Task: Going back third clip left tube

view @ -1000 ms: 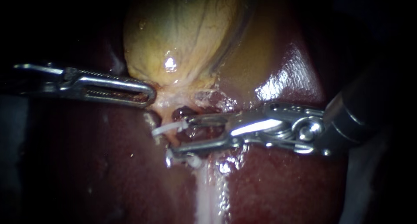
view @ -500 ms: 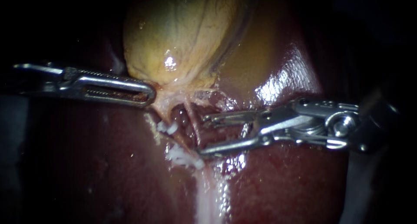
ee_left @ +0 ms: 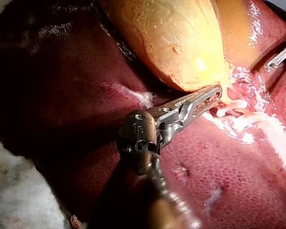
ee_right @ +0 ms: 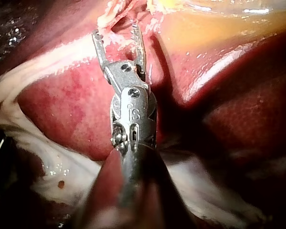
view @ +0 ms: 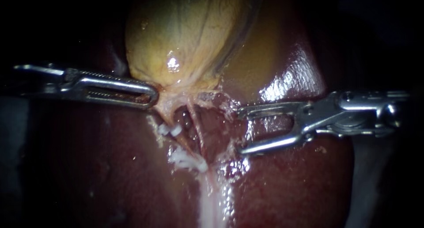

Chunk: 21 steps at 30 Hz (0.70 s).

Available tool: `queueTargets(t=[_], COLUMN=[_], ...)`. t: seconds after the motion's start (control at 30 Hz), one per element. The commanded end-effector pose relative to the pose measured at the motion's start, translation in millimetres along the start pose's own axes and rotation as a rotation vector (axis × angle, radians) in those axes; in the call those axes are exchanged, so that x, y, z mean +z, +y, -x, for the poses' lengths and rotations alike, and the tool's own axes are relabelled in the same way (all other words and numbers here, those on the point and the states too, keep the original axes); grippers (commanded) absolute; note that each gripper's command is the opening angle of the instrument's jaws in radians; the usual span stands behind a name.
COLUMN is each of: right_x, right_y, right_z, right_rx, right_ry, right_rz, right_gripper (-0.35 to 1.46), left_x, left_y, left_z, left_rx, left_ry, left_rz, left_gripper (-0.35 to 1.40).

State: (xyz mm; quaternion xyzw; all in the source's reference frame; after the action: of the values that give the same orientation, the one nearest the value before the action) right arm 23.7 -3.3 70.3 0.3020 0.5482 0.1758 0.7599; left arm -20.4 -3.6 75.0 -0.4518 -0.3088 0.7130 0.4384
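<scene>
Smooth yellow gallbladder (view: 185, 33) is gripped at its neck by the serrated steel jaws of the left instrument (view: 152, 96). White clips (view: 187, 161) are seen on the left tube (view: 177, 143) at 7 o'clock. At 3 o'clock, the jaws of the right instrument (view: 242, 131) are spread wide, empty.

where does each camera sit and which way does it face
Endoscope view: close over the tissue, facing the gallbladder and liver; left tool enters from the left, shut on the gallbladder; right tool enters from the right, jaws open.
Left wrist view: on the left arm, looking along its shaft to the left tool.
Right wrist view: on the right arm, looking along its shaft to the right tool.
Endoscope and left wrist views share the gallbladder.
</scene>
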Motion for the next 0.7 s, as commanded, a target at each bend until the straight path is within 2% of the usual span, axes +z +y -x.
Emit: queueTargets(t=[0.03,0.4,0.7], right_x=[-0.3,-1.7,-2.2], right_y=[0.0,0.0,-0.1], right_z=[0.0,-0.2,-0.1], right_rx=[-0.005,-0.032,-0.032], right_ry=[0.000,-0.001,-0.002], right_rz=[-0.002,-0.008,-0.011], right_gripper=[0.49,0.50,0.50], left_x=[0.0,0.4,2.4], left_y=[0.0,-0.2,-0.6], left_z=[0.0,0.0,0.1], left_rx=[0.000,0.000,0.002], left_ry=[0.000,-0.002,-0.001], left_rz=[0.000,-0.003,-0.016], left_gripper=[-0.35,-0.35,-0.35])
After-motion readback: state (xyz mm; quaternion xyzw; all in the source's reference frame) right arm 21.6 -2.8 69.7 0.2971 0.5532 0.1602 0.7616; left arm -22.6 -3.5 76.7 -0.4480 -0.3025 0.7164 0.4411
